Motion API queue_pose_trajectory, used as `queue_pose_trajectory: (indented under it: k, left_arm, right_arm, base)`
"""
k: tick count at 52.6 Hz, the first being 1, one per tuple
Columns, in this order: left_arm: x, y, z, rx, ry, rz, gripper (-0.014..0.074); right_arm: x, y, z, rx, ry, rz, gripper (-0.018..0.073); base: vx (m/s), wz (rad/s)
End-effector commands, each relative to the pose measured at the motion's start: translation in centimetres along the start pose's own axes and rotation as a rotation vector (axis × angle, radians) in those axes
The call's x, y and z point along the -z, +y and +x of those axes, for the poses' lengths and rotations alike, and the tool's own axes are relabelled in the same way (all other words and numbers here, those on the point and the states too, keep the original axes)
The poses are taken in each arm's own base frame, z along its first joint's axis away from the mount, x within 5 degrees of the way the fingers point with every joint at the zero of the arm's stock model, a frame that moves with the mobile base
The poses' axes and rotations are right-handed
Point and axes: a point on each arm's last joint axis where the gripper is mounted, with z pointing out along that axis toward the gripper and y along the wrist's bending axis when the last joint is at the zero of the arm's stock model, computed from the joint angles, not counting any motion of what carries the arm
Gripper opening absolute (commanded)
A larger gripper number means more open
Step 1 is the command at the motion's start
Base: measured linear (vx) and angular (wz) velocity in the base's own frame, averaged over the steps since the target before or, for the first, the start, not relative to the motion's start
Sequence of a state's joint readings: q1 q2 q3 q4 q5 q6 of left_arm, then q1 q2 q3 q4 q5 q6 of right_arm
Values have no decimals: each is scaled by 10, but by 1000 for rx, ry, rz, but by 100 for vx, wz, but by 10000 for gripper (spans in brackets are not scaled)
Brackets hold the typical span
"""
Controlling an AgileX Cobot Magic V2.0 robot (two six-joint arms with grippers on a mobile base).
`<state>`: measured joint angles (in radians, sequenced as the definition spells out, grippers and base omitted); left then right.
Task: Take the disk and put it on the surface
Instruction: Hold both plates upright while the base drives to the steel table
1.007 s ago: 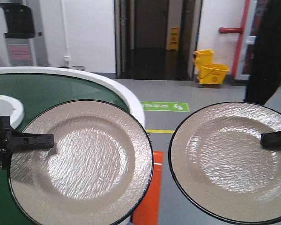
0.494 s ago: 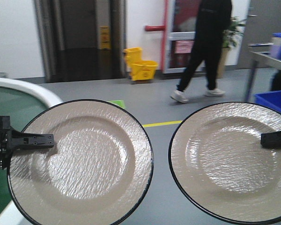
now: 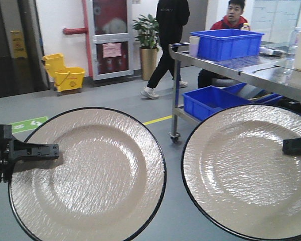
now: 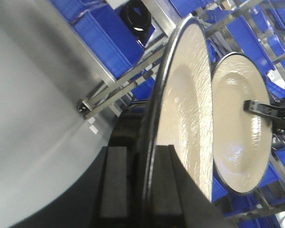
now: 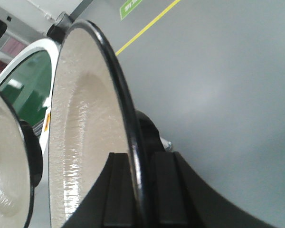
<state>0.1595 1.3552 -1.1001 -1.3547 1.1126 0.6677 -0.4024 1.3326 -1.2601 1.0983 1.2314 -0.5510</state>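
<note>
A grey-floored hall has a steel table (image 3: 271, 70) carrying a blue bin (image 3: 228, 42) at the right. The left gripper (image 4: 140, 190) is clamped on the rim of the left disk (image 3: 90, 175), and the right gripper (image 5: 138, 190) is clamped on the rim of the right disk (image 3: 246, 170). Both cream, black-rimmed disks are held in the air side by side, not touching.

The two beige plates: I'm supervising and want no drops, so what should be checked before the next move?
1. Left gripper shut on the rim of the left round beige black-rimmed plate: ok.
2. Right gripper shut on the rim of the right matching plate: ok.
3. Plates apart, not touching: ok.
4. Free set-down spot on the shiny steel table: cannot tell; the right plate hides part of it.
5. Bystanders clear: not ok; person in black walks nearby, person in red sits behind the table.
</note>
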Motion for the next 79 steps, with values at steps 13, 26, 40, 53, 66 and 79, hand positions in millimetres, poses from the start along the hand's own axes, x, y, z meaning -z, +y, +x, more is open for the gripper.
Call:
queue_pose_trajectory:
  k: [13, 26, 40, 53, 66, 79]
  left_arm:
    - [10, -29, -10, 15, -94, 129, -5]
    - [10, -29, -10, 15, -96, 127, -5]
    - [10, -29, -10, 16, -97, 128, -5]
    - [9, -28, -11, 17, -99, 124, -5]
    - [9, -28, -11, 17, -99, 124, -5]
    - [9, -28, -11, 17, -99, 124, -5]
  right_arm:
    - [31, 58, 5, 94, -122, -134, -9]
    - [46, 80, 15, 160, -158, -137, -9]
    - [46, 81, 16, 162, -160, -138, -9]
    - [38, 68, 9, 125, -138, -135, -9]
    - [29, 53, 3, 82, -118, -132, -9]
    - [27, 50, 1, 72, -113, -131, -9]
  base:
    - [18, -22]
    - [21, -16]
    - [19, -15]
    - [15, -16]
    - [10, -15]
    - [6, -13]
